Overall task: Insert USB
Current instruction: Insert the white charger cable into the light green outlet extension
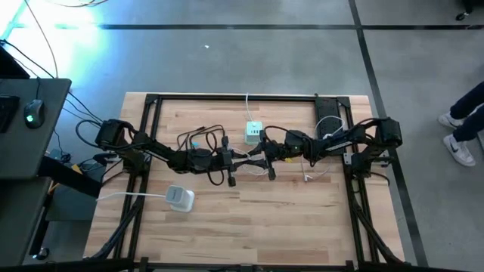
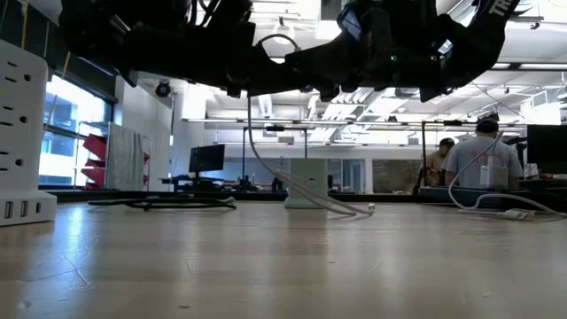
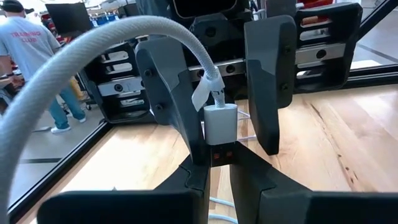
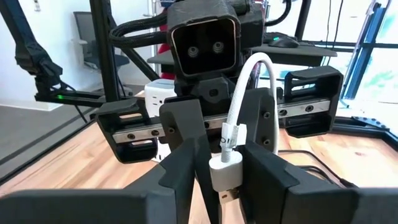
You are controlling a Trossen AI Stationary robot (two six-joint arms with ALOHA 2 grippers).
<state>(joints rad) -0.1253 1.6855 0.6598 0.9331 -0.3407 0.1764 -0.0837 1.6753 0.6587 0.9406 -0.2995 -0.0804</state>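
Left gripper [image 3: 217,163] is seen above mid-counter [image 1: 302,219], facing the right gripper head-on. Its fingers [image 3: 193,177] are clenched on the lower end of the white USB plug [image 3: 221,124], which is held upright between the tips. The white braided cable [image 3: 93,56] is seen arching up out of the plug's top and away over the fingers. Right gripper [image 4: 225,163] is placed around the same plug, its fingers [image 3: 165,93] released and standing apart, one finger against the plug, the other clear of it. A mint-green charging block [image 1: 253,132] is seen on the counter just beyond both sets of fingers.
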